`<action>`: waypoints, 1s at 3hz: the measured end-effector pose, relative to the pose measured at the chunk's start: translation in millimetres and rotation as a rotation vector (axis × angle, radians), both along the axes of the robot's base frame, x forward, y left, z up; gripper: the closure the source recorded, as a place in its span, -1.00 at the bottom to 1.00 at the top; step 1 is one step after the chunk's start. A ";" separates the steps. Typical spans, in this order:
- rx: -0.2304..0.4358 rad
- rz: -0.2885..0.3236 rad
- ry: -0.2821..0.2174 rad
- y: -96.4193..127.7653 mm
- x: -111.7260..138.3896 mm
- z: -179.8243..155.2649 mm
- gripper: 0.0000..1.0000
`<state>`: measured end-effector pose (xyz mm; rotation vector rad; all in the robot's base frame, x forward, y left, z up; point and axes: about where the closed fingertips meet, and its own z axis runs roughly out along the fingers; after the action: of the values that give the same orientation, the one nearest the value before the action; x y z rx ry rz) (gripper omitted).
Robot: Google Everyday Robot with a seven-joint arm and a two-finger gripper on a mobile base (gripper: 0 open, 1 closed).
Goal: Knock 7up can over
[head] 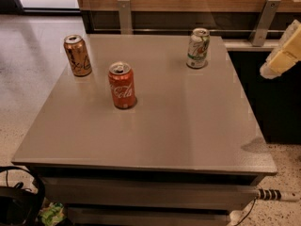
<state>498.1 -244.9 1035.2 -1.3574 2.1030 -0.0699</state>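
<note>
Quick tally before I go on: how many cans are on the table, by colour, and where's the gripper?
White-and-green 7up can: 1
Red-orange Coca-Cola can: 1
Copper-brown can: 1
Total: 3 cans, all upright on the table
The gripper hangs beyond the table's right edge, apart from the 7up can.

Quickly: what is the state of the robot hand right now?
The hand: at the right edge of view, apart from the 7up can; it is open.
</note>
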 end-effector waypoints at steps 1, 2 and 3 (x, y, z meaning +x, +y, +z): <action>0.199 -0.043 -0.088 -13.3 48.8 -6.3 -1.00; 0.365 -0.047 -0.171 -14.0 93.4 -11.0 -1.00; 0.502 -0.034 -0.191 -1.2 129.8 -36.1 -1.00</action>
<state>627.9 -246.1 999.1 -0.9724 1.8211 0.2855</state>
